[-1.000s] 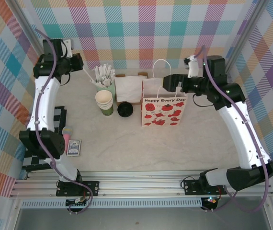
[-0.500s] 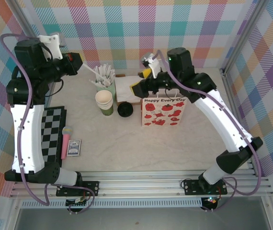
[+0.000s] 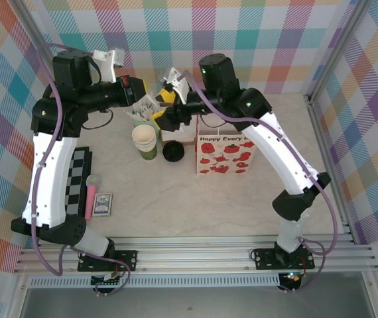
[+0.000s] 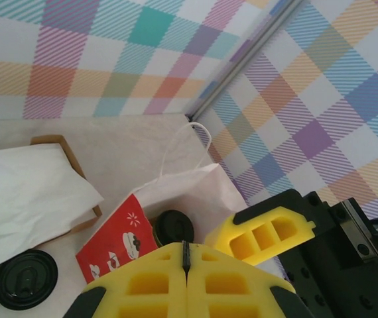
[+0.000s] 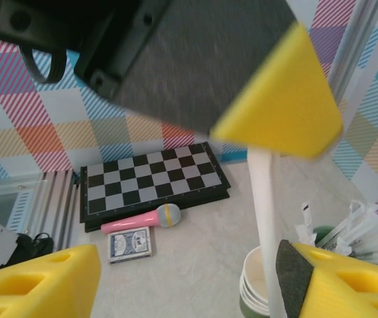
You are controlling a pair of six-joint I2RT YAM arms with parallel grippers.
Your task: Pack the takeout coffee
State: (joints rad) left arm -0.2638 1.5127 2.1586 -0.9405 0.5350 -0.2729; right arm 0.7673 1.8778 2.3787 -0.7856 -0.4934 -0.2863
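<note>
The coffee looks packed already, I think. Near the middle of the left wrist view, the takeout coffee (image 4: 174, 227) shows as a small round black plastic lid. It sits down inside the mouth of the white paper bag with red pictures (image 4: 119, 244). The bag hides the cup's sides, so I can't see their colour. Only putting a straw in the bag seems left.

A second round black lid (image 3: 172, 152) lies on the table just left of the bag. The left gripper (image 4: 186, 253) is squeezed shut on a white paper-wrapped straw. The right gripper (image 5: 189, 265) has its yellow fingers spread wide and empty, near the stack of cream-rimmed paper cups (image 3: 144, 138).
</note>
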